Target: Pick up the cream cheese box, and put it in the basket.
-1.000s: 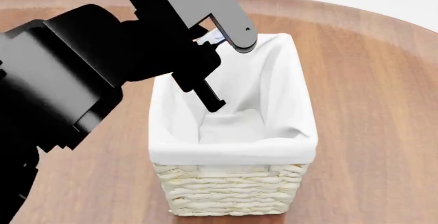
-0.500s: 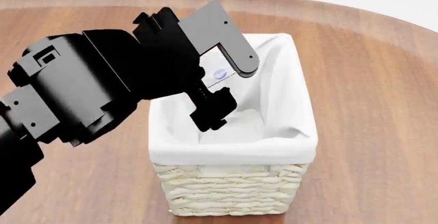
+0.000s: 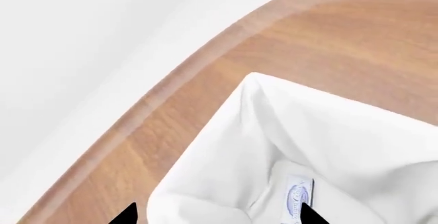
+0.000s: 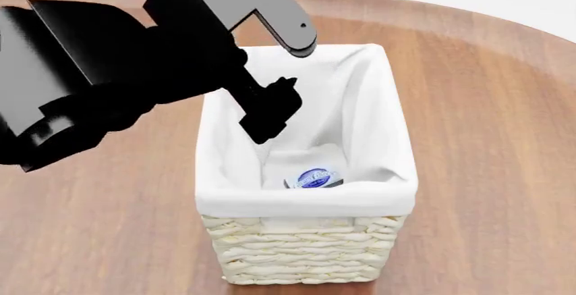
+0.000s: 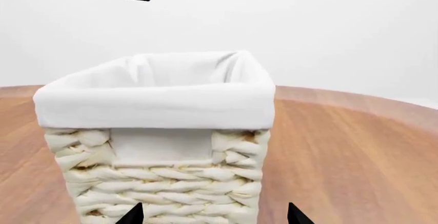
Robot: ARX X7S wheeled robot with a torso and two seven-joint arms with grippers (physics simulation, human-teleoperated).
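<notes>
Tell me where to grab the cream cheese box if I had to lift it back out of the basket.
Come straight down from above. The cream cheese box lies at the bottom of the basket, logo face up, close to the near wall, and the tall lined walls block any side approach. Probably pinch it across its thin edges, since the broad face offers nothing to hold.

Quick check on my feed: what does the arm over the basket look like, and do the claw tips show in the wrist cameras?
In the head view the left arm is bulky, boxy and matte black, ending in the left claw: one flat grey plate with a rounded end and small dark screw dots, and black blocky fingers. No cables or markings show. Each wrist view shows only two black pointed tips at its edge, including the right claw.
</notes>
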